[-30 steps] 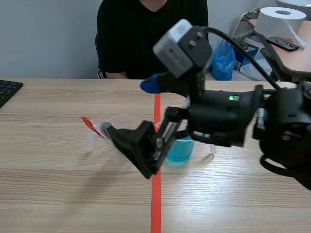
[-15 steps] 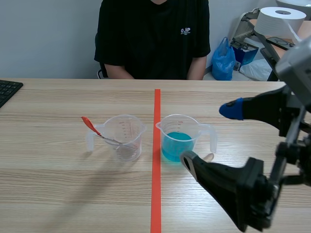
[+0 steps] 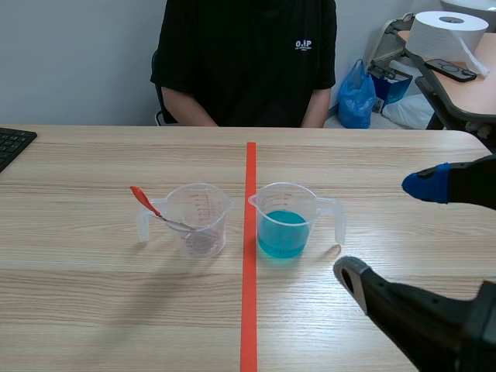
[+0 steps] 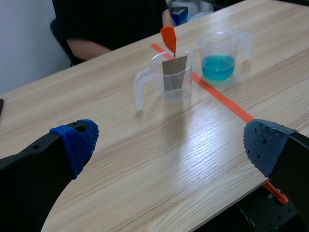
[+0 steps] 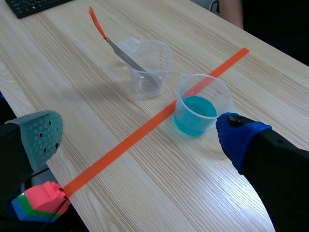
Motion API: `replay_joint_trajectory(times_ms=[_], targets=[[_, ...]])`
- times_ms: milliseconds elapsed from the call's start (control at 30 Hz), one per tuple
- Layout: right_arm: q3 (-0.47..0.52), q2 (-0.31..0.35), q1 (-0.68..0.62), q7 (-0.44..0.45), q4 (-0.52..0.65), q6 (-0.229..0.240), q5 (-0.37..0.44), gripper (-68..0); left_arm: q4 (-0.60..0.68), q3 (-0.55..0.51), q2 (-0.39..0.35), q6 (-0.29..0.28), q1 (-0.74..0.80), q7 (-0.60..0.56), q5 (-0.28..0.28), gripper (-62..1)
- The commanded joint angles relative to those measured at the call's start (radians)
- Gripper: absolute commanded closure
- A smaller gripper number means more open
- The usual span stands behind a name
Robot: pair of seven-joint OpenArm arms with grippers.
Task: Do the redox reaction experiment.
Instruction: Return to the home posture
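A clear beaker stands left of the orange tape line with a red-handled metal spatula leaning in it. Right of the line stands a beaker of blue liquid. My right gripper is open at the front right of the table, apart from both beakers, with nothing between its fingers. In the right wrist view it frames the blue beaker and the clear beaker. My left gripper is open and holds nothing, well short of the clear beaker and the blue one.
A person in a black shirt sits across the table. A keyboard lies at the far left edge. A paper roll and a blue bag are off the table at the back right. The orange tape line runs down the middle.
The right arm, which stood across the middle over the beakers, has drawn back to the front right. Beakers and spatula have not moved.
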Motion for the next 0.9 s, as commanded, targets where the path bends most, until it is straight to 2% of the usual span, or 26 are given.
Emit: replay_joint_trajectory(times_ms=[0, 167, 333, 500, 767, 867], targets=[[0.009, 0.002, 0.017, 0.009, 0.005, 0.001, 0.007, -67.9, 0.036, 0.001, -0.021, 0.0, 0.003, -0.002, -0.039, -62.3], [0.009, 0.002, 0.017, -0.009, 0.005, 0.001, 0.001, -67.9, 0.087, 0.002, -0.062, 0.0, 0.006, 0.073, -0.105, -62.3], [0.008, 0.002, 0.017, -0.008, 0.005, 0.001, -0.021, -67.9, 0.114, 0.018, -0.061, 0.003, 0.006, 0.074, -0.113, -62.3], [0.008, 0.002, 0.017, -0.008, 0.005, 0.001, -0.053, -67.9, 0.115, 0.026, -0.062, 0.003, -0.067, 0.127, -0.113, -62.3], [0.008, 0.002, 0.02, -0.008, 0.005, 0.001, -0.133, -67.9, 0.115, 0.026, -0.061, -0.003, -0.102, 0.111, -0.11, -62.3], [0.008, 0.002, 0.02, -0.008, 0.005, 0.001, -0.155, -67.9, 0.114, 0.025, -0.061, -0.002, -0.112, 0.117, -0.078, -62.3]])
